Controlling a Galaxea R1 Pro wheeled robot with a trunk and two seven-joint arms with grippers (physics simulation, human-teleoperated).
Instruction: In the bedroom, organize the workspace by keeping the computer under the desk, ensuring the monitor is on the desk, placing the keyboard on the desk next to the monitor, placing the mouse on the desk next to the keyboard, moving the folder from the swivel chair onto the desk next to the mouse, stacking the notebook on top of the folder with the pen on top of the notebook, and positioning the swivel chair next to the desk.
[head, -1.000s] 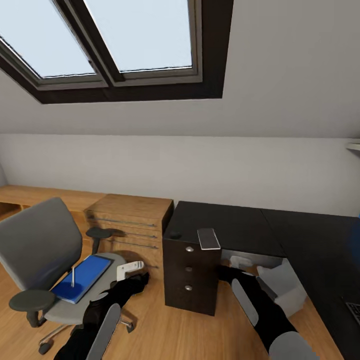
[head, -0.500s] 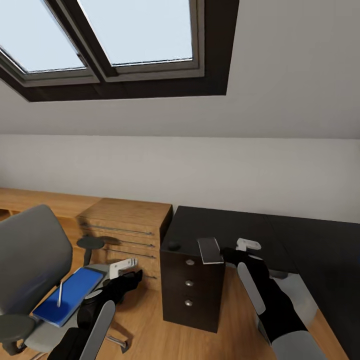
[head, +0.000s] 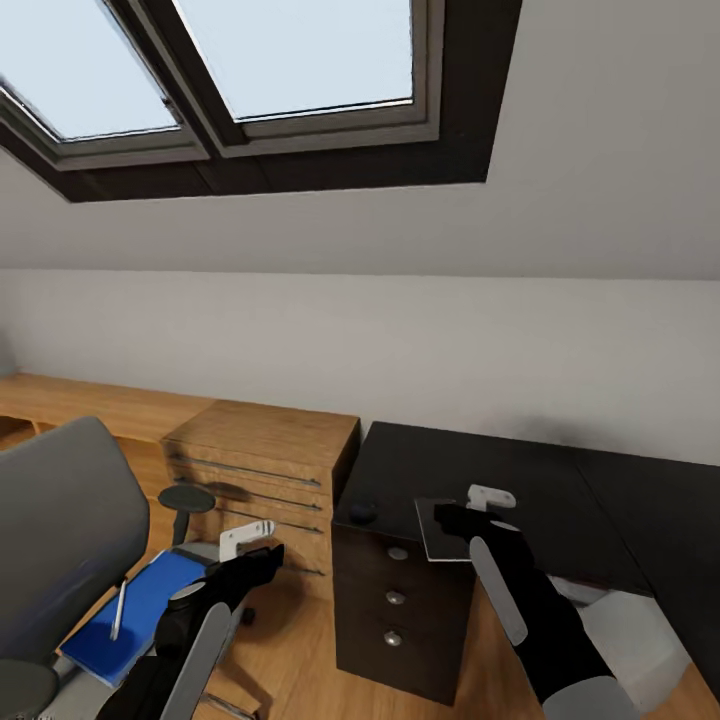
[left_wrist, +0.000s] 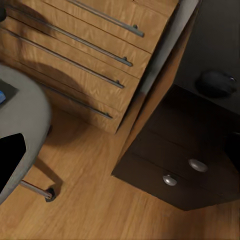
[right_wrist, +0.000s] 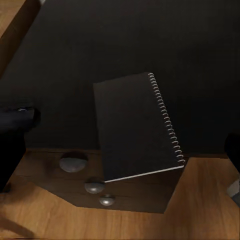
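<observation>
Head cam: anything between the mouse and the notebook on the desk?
No. In the head view, only bare black desk top separates the mouse from the notebook.

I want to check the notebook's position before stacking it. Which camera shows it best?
The right wrist view: the notebook is seen whole, spiral binding visible, overhanging the desk edge above the drawer knobs. The head view shows it small, partly covered by the right arm.

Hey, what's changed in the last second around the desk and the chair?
The right arm has risen from beside the drawers, so the right gripper now hovers above the notebook at the desk edge. The view itself shifted. The folder and pen stayed on the chair.
</observation>
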